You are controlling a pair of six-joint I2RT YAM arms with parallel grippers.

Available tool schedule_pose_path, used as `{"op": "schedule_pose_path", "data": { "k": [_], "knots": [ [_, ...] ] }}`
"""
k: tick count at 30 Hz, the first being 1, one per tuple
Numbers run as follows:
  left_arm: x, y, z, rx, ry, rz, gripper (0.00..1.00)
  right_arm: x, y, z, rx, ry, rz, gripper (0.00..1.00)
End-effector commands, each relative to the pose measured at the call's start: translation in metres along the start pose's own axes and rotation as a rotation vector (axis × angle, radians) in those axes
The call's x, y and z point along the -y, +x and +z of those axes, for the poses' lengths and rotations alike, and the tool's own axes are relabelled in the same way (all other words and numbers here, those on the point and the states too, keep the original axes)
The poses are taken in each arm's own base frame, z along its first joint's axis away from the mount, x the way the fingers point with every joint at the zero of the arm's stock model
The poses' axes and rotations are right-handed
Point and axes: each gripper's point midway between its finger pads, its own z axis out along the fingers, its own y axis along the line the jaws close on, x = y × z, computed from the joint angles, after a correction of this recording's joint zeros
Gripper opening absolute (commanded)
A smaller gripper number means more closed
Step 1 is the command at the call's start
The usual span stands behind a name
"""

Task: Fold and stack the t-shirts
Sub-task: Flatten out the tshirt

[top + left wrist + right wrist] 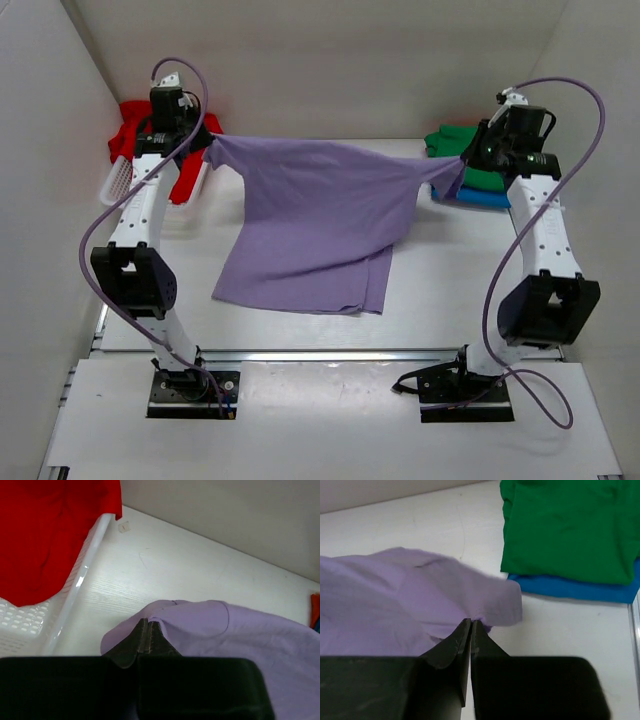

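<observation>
From their bases at the near edge, the left arm (140,215) and right arm (540,230) each bend at a raised elbow and stretch forward over the table (450,290). Between them the lavender t-shirt (315,220) is spread wide, with its hem on the table and its upper corners lifted. The left gripper (207,142) is clamped on one sleeve and the right gripper (462,160) on the other. Farther back on the left, the red t-shirt (135,125) drapes over the white basket (118,180). On the right, the folded green t-shirt (450,138) sits on the blue t-shirt (480,197).
</observation>
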Motion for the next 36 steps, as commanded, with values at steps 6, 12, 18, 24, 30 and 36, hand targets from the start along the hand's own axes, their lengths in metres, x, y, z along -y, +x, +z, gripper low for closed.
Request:
{"op": "schedule_pose_path", "data": {
  "k": [6,12,18,24,30,36],
  "knots": [
    [0.014,0.030,-0.055,0.061,0.158,-0.006,0.00,-0.033,0.034,0.023,-0.149,0.007,-0.109,0.32],
    [-0.005,0.110,-0.042,-0.088,0.162,-0.014,0.00,-0.158,0.139,-0.003,-0.248,-0.226,-0.216,0.64],
    [-0.024,0.122,-0.037,-0.107,0.129,-0.041,0.00,-0.252,0.261,-0.015,-0.429,-0.420,-0.221,0.66],
    [-0.028,0.123,-0.042,-0.109,0.132,-0.035,0.00,-0.266,0.346,0.002,-0.581,-0.355,-0.348,0.78],
    [-0.038,0.115,-0.044,-0.090,0.119,-0.066,0.00,-0.248,0.389,0.006,-0.688,-0.241,-0.487,0.82],
    [-0.041,0.111,-0.052,-0.085,0.119,-0.076,0.00,-0.208,0.399,-0.015,-0.767,-0.146,-0.541,0.00]
  ]
}}
